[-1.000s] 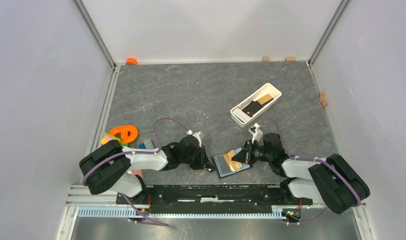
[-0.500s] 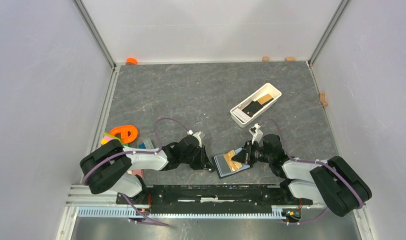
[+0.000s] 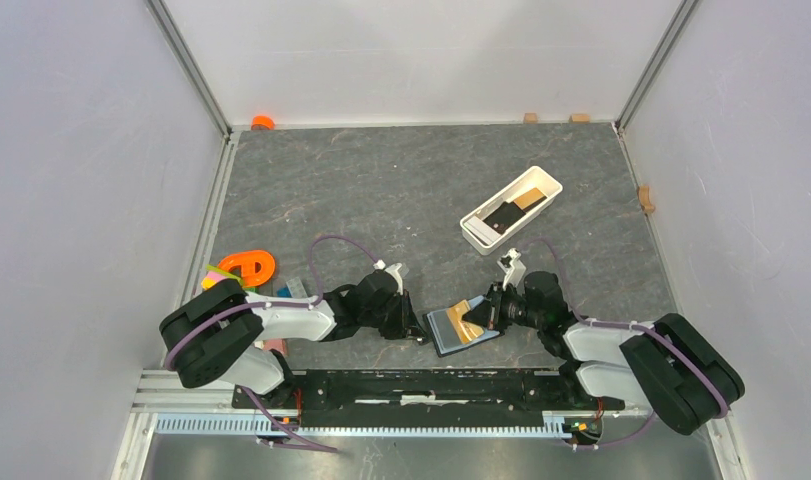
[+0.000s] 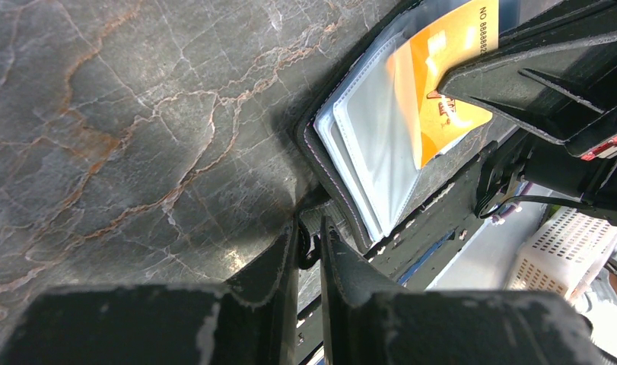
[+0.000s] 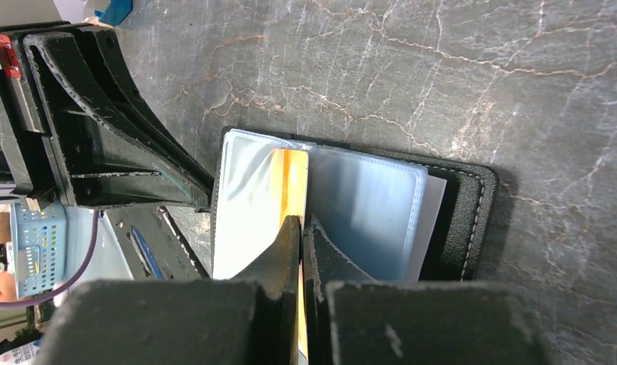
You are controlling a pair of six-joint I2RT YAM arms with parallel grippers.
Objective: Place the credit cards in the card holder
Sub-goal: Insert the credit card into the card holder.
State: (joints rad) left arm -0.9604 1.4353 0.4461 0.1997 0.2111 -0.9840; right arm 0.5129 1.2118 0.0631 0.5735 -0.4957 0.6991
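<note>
The black card holder (image 3: 443, 332) lies open on the table between both arms, its clear sleeves (image 5: 366, 213) facing up. My left gripper (image 4: 309, 237) is shut on a black tab at the holder's near corner (image 4: 320, 201). My right gripper (image 5: 301, 226) is shut on an orange credit card (image 5: 293, 182), held edge-on with its front end among the sleeves. From the left wrist the same card (image 4: 442, 84) shows partly under clear plastic. A black card (image 3: 501, 216) and a tan card (image 3: 527, 198) lie in the white tray (image 3: 481, 236).
The white tray stands at the back right of the holder. An orange ring toy (image 3: 246, 266) and coloured pieces lie by the left wall. An orange cap (image 3: 262, 122) and small wooden blocks (image 3: 530, 117) sit along the far edge, and another block (image 3: 645, 197) is at the right.
My right gripper has stayed still with the orange card. The left arm and the holder have stayed still.
</note>
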